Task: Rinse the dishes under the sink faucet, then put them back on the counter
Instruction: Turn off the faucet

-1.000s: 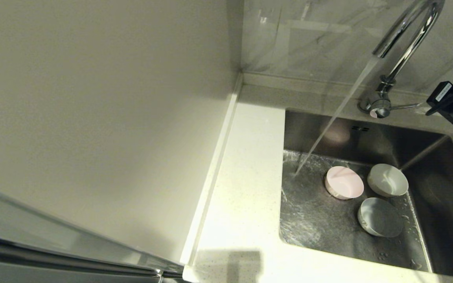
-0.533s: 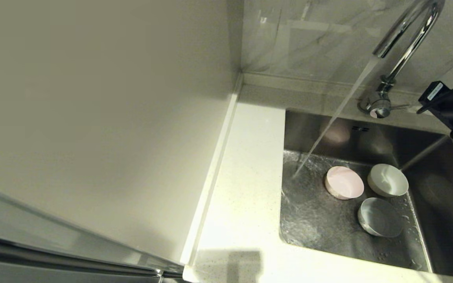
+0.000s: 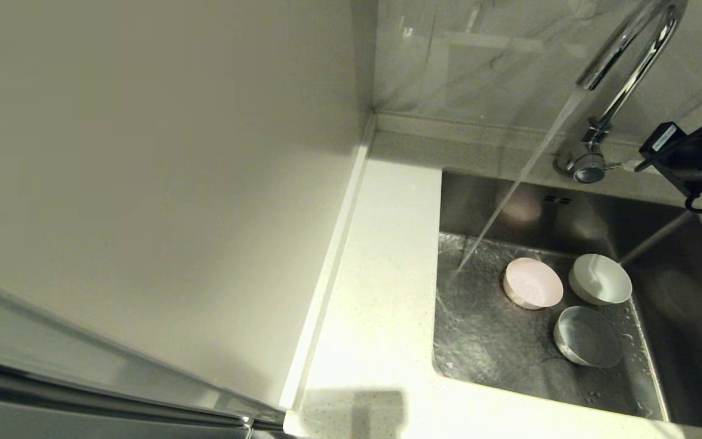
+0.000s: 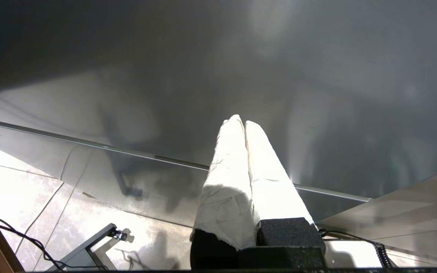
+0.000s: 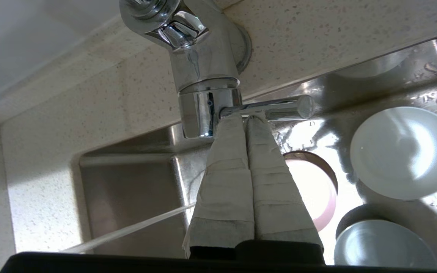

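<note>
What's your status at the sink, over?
Right gripper shut, tips against faucet lever. Left gripper shut, parked off the sink. Water running; three bowls in the sink, stream landing beside them. Nothing blocking.

Kitchen: sink [image 3: 662, 244], faucet [image 3: 625, 79], counter [image 3: 381, 305].

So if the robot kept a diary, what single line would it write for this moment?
water: running from faucet | right gripper: shut, tips at lever | left gripper: shut, parked away | three bowls: in sink, beside stream
</note>
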